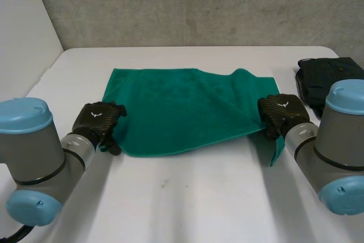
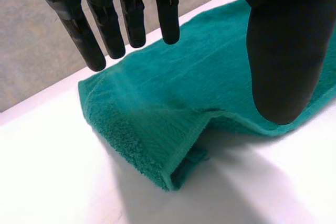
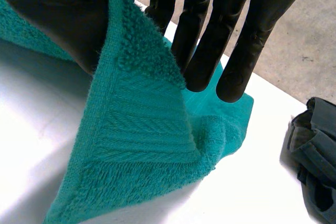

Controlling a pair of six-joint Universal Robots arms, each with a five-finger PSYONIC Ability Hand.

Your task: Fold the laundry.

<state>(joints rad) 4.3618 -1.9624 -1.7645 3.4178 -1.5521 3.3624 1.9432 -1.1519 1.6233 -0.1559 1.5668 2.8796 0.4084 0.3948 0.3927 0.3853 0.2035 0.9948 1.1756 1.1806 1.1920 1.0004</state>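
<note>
**A:** Where does the task's cloth lie?

**B:** On the white table [image 1: 187, 197]. The green towel [image 1: 182, 106] runs its long axis from one hand to the other, and a dark garment [image 1: 327, 78] sits just past its right end.

**A:** And the hands?

**B:** Your right hand [image 1: 281, 113] pinches the towel's near right corner, lifted, between thumb and straight fingers [image 3: 210, 35]. Your left hand [image 1: 99, 119] hovers over the near left corner, fingers [image 2: 131, 14] spread, gripping nothing. It likely closes next.

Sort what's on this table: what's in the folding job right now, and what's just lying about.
In the job: green towel; right hand, pinching its near right corner; left hand, open at its near left corner.

Lying about: dark garment, crumpled at the right edge of the white table, untouched.
</note>
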